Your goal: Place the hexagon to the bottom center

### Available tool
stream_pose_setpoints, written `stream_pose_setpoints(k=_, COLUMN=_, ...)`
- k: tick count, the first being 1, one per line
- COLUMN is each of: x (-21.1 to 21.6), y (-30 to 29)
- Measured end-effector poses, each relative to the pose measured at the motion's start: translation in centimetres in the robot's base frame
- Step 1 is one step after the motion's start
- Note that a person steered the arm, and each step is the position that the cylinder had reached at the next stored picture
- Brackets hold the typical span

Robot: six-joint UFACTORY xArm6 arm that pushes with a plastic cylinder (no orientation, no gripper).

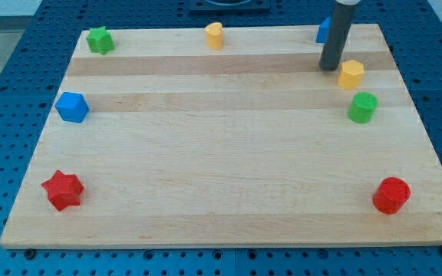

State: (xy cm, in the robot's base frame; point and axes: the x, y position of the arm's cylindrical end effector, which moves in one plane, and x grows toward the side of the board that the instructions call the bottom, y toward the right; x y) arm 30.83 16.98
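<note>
Your arm carries no claw, only a dark rod, so there is nothing to spread or pinch; you see my tip (pixel 329 67) resting on the wooden board (pixel 221 184) near the view's top right corner. The tip stands just to the left of the yellow hexagon (pixel 351 74), very close to it; whether it touches the block you cannot tell.

In the camera view, the hexagon sits at the view's upper right, far from the bottom centre. Just below it lies a green cylinder (pixel 363 107). Behind the rod, at the top edge, a blue block (pixel 323 31) is partly hidden, so its shape is unclear. Along the top you also find a yellow heart (pixel 214 35) and a green star (pixel 99 40). At the left is a blue cube-like block (pixel 72 106), at the bottom left a red star (pixel 62 190), at the bottom right a red cylinder (pixel 391 195).
</note>
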Motion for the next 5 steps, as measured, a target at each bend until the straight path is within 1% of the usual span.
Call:
stream_pose_setpoints(k=1, x=-2.0, y=1.5)
stream_pose_setpoints(k=2, x=-2.3, y=6.2)
stream_pose_setpoints(k=3, x=-0.7, y=8.7)
stream_pose_setpoints(k=4, x=0.6, y=5.0)
stream_pose_setpoints(k=5, x=2.6, y=-1.9)
